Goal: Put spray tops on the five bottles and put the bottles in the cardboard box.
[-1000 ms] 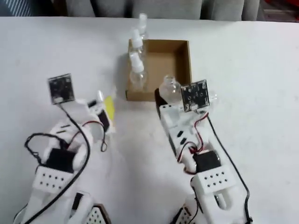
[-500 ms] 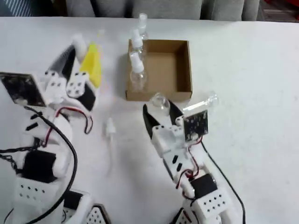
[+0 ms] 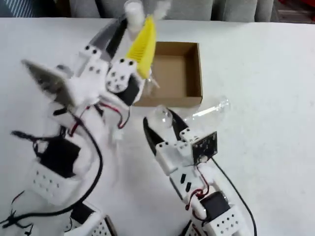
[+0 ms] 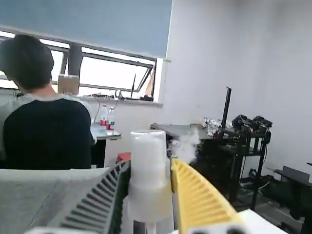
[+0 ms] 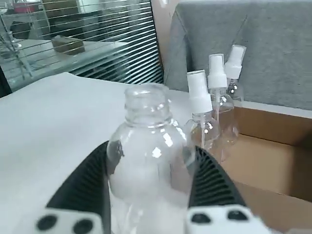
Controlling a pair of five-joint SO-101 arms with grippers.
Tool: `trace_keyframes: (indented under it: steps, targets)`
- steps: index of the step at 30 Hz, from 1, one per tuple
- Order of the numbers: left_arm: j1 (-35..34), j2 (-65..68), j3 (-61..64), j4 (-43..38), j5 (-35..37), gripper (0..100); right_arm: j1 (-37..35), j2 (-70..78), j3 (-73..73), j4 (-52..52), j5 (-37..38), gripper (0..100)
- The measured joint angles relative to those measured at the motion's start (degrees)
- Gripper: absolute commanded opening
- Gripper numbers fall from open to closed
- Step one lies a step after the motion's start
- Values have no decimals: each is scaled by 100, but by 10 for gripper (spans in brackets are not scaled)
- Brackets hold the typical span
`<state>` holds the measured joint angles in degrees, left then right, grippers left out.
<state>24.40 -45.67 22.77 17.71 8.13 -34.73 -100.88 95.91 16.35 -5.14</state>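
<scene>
Seen from above, the left end effector [image 3: 132, 24] hangs over the left wall of the cardboard box [image 3: 192, 69], clenched on a white spray top [image 3: 133, 9]. The right end effector [image 3: 158, 118] grasps an uncapped bottle [image 3: 162, 114] just beside the box's near wall. In the left wrist view, the spray top [image 4: 148, 170] stands upright between ribbed fingers [image 4: 195, 200]. In the right wrist view, the bottle [image 5: 146, 165] stands squeezed between the fingers, with three capped bottles [image 5: 214, 97] beyond it in the box.

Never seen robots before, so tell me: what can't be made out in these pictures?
High view: the left arm mostly covers the three capped bottles in the cardboard box.
Left wrist view: the spray top's tube is cut off by the frame edge.
Right wrist view: the open bottle's base runs off the frame edge.
</scene>
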Motion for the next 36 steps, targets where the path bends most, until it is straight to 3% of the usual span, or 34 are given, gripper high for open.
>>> trace_keyframes:
  steps: [9, 28, 36]
  targets:
    - [185, 281, -62, 123, -9, 22, -44, -149, 0, 149, 35, 15]
    - [290, -914, 1204, 457, -9, 22, -53, -149, 0, 149, 35, 15]
    - [457, -1134, 1160, 448, -18, 22, -44, -149, 0, 149, 35, 15]
